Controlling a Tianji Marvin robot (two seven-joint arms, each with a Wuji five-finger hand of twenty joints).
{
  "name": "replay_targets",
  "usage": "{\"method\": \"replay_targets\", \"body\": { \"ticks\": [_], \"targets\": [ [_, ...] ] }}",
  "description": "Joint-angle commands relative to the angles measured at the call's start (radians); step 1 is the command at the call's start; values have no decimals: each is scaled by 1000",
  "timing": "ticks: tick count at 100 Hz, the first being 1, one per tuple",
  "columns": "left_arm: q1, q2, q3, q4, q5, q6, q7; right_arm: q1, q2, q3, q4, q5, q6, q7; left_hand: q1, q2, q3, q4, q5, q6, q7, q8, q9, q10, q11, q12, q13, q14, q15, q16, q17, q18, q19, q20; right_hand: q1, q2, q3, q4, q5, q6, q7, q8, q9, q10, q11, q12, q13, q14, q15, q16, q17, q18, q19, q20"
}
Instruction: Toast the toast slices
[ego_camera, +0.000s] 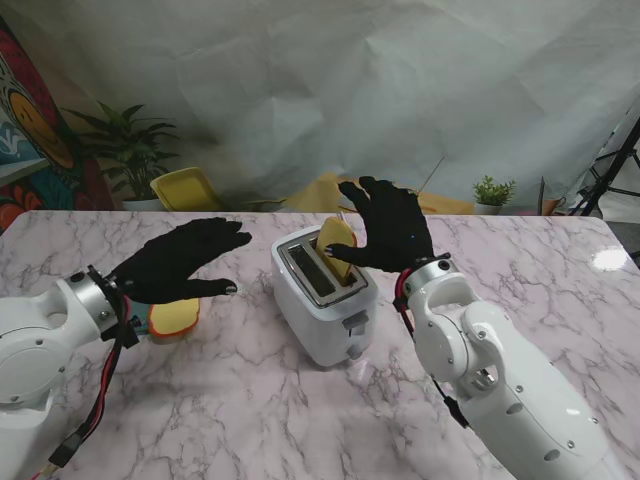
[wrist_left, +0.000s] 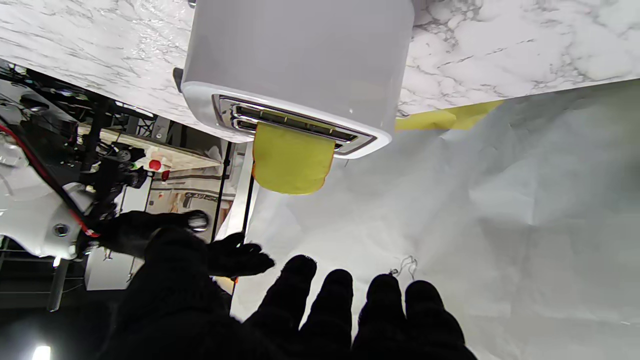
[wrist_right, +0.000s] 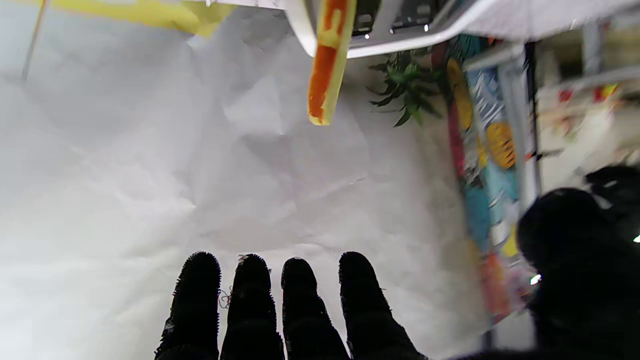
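Now a toast slice (ego_camera: 336, 247) stands in the toaster (ego_camera: 322, 292), both hands, left (ego_camera: 180, 262) and right (ego_camera: 392, 228), spread-fingered and empty.

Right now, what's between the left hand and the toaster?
Only bare marble table between the left hand and the toaster, in the stand view.

Stand view looks down; both wrist views closely share the toaster (ego_camera: 322, 295).
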Motion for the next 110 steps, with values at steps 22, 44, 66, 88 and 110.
{"method": "replay_targets", "body": {
  "ticks": [22,44,66,88,110],
  "targets": [
    [78,0,-77,-31,45,35,-31,-197,60,228,-159,-135,-355,32,-33,-23,-16,12,-9,13,-7,-12,-21,14,-11,-14,-20,10,10,-6,-10,-25,-45,4,-38,73,-99,31,-11,4,-54,-12,-22,-25,8,14,-24,-69,-77,-54,-10,-73,-95,-67],
    [148,3,-140,-45,75,68,-69,-341,65,353,-258,-92,-472,87,-54,-60,-17,10,-36,38,-19,-17,-57,35,-28,-16,-49,24,5,-7,-24,-15,-51,1,-25,87,-121,29,25,12,-49,-19,-18,-35,38,26,7,-75,-102,-70,-10,-75,-74,-82],
    [179,5,-155,-23,121,85,-91,-443,60,392,-290,-84,-485,55,-62,-112,-13,11,-64,68,-35,-24,-96,56,-47,-18,-59,37,-12,-13,-34,-6,-54,1,-8,103,-146,29,57,18,-43,-27,-15,-31,85,45,32,-69,-116,-77,-5,-65,-65,-97],
    [181,1,-124,26,169,111,-72,-487,56,396,-292,-100,-483,13,-69,-133,-7,13,-99,112,-54,-34,-119,97,-57,-12,-68,65,-23,-8,-39,9,-55,1,-2,101,-150,30,70,15,-38,-29,-20,-17,113,56,37,-62,-122,-80,-4,-56,-61,-103],
    [203,-8,-86,62,238,139,-18,-511,58,397,-288,-98,-497,20,-58,-152,1,14,-126,147,-65,-36,-155,119,-65,-13,-74,81,-35,0,-43,20,-56,3,-1,95,-147,30,75,15,-34,-31,-23,-18,117,56,35,-63,-127,-82,-8,-61,-64,-110]
  ]
}}
